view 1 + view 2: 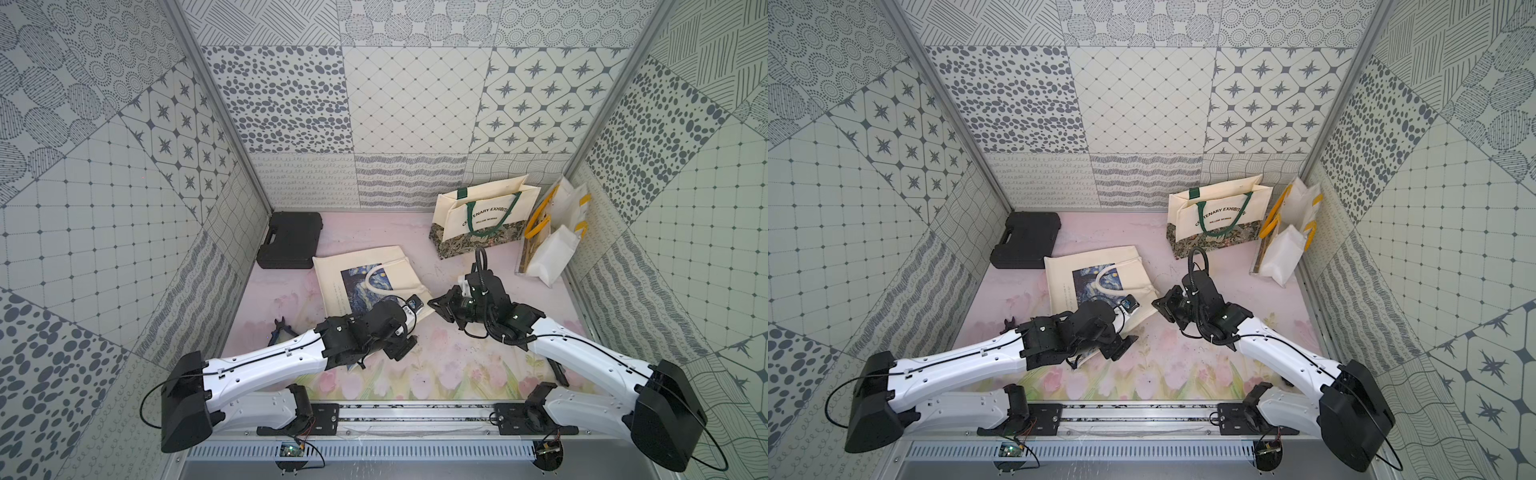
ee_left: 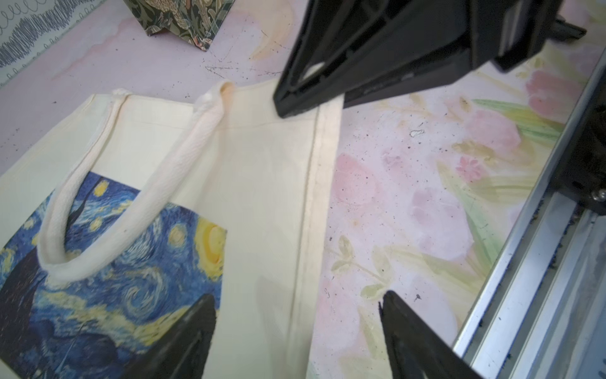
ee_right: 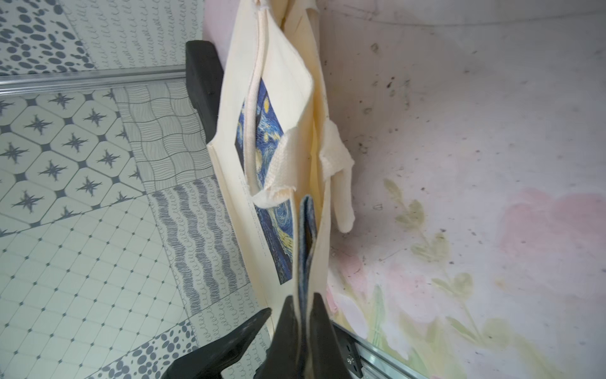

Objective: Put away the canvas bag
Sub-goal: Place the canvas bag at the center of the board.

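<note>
Two claws attend one canvas bag [image 1: 374, 266], which lies flat on the table with a corner just beside the black carry case [image 1: 291, 239]. The right gripper [image 3: 303, 302] is clamped tight on a lifted fold of the bag's edge, at the end farthest from the case. The left gripper [image 2: 296, 298] stands wide, its jaws straddling the side seam with nothing in them.

I judge the step to be a two-point pickup. To do it well, the left claw should come down until both cloth layers sit between its pads, then close on the seam itself, clear of the loose strap [image 2: 131, 203]. Both arms should then rise together, so the cloth neither drags nor slips out of the pinch.

Underneath is a scuffed mat [image 1: 436, 370] printed with pink tulips and speckled with dirt. Well apart from the case, beyond the bag, a printed tote [image 1: 478, 216] stands upright with white paper bags [image 1: 555, 249] beside it. Patterned panels [image 1: 415, 99] wall the cell.
</note>
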Controlling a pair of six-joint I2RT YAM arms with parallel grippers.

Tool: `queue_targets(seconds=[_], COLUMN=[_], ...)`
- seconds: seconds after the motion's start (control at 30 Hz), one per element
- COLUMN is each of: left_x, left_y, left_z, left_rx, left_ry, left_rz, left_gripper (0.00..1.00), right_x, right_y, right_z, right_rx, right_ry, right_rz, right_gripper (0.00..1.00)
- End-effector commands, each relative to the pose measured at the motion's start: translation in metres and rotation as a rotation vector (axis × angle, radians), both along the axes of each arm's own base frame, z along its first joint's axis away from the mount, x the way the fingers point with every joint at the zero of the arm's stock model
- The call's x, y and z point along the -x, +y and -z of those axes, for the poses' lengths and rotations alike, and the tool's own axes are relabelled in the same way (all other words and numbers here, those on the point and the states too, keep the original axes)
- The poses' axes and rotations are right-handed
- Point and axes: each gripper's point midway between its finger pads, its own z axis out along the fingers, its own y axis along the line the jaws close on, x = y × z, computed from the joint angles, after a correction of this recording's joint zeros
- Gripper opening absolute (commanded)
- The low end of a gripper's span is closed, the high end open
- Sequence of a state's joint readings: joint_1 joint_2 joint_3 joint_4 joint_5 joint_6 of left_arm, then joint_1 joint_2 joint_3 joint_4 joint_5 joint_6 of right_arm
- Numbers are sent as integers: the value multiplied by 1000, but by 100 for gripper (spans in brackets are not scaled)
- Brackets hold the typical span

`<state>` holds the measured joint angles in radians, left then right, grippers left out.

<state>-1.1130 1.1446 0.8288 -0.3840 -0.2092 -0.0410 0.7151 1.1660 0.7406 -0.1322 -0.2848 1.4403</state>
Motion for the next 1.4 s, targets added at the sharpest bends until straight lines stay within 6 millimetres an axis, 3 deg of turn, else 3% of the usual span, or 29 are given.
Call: queue_targets(seconds=[0.0, 0.1, 0.17, 0.27, 0.33, 0.4, 0.5, 0.57, 0.67, 0.73, 0.87, 1.03, 1.23, 1.37], left_x=[-23, -36, -41, -42, -40, -38, -34, -31, -29, -30, -32, -35, -36, -36], left_y=[-5, 5, 11, 17, 22, 27, 36, 41, 47, 49, 44, 35, 30, 29], left_z=[-13, -13, -14, -19, -23, -26, -21, -18, -15, -16, -19, -21, -25, -25], left_rx=[-76, -145, -164, -158, -138, -117, -122, -127, -129, -119, -99, -97, -64, -60], left_ry=[-193, -254, -279, -298, -301, -300, -284, -272, -263, -265, -272, -269, -261, -258], left_rz=[0, -75, -109, -134, -145, -154, -162, -165, -183, -196, -200, -194, -198, -201], left_gripper=[80, 79, 69, 17, 1, 0, 0, 0, 0, 0, 0, 0, 0, 0], right_x=[1, 6, 8, 8, 7, 4, -3, -7, -6, 1, 13, 21, 18, 25], right_y=[26, 30, 33, 32, 28, 25, 8, -15, -50, -58, -34, 19, 65, 105], right_z=[-46, -50, -52, -48, -39, -33, -19, -5, 19, 33, 37, 25, 17, 21], right_rx=[-140, -160, -174, -161, -145, -140, -115, -81, -68, -73, -106, -176, -397, -516], right_ry=[-53, -44, -40, -41, -32, -26, -11, 6, 43, 70, 94, 36, -43, 2], right_rz=[-47, -60, -69, -65, -53, -43, 11, 88, 240, 273, 182, 65, 188, 171], right_gripper=[0, 0, 0, 0, 2, 6, 34, 45, 48, 40, 0, 0, 0, 0])
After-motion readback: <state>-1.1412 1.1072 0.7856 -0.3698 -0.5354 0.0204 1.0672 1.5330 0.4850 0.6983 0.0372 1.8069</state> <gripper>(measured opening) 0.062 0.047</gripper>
